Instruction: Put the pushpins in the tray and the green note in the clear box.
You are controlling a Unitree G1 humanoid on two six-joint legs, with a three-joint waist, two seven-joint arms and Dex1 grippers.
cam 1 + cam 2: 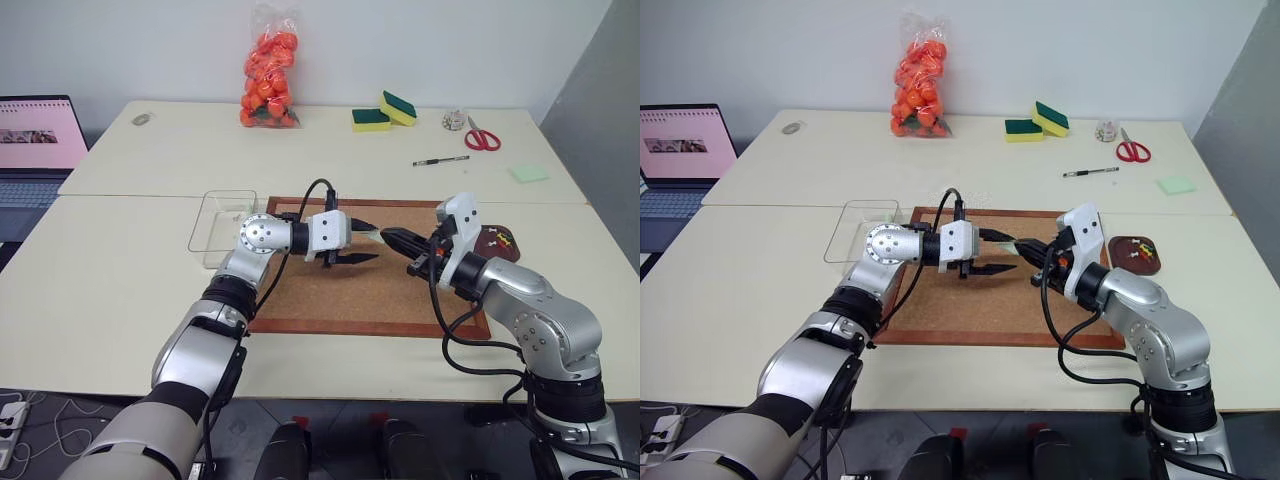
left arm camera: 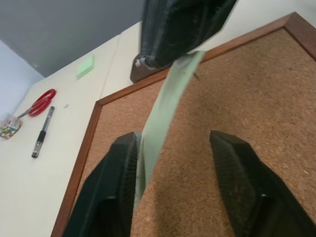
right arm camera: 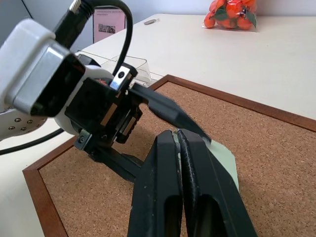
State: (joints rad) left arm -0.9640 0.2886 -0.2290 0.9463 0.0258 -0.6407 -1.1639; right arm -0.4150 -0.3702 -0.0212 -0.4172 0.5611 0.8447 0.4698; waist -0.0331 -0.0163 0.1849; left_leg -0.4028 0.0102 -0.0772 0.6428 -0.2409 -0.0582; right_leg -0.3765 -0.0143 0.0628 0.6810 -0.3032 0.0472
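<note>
The green note (image 2: 168, 108) hangs in the air over the cork board (image 1: 360, 295), with my right gripper (image 3: 177, 133) shut on one end of it. From the other side my left gripper (image 2: 173, 140) straddles the note's free end, open, and the paper lies against one finger (image 2: 116, 177). The two grippers meet tip to tip in the left eye view, left gripper (image 1: 376, 242) and right gripper (image 1: 390, 235). The dark brown tray (image 1: 1122, 262) sits just right of the board with pushpins (image 1: 1146, 249) in it. The clear box (image 1: 215, 215) stands at the board's left edge.
At the back of the table are a bag of orange fruit (image 1: 270, 65), two sponges (image 1: 385, 112), red scissors (image 1: 482, 137), a pen (image 1: 440, 160) and another pale green note (image 1: 529, 173). A laptop (image 1: 35, 140) stands at far left.
</note>
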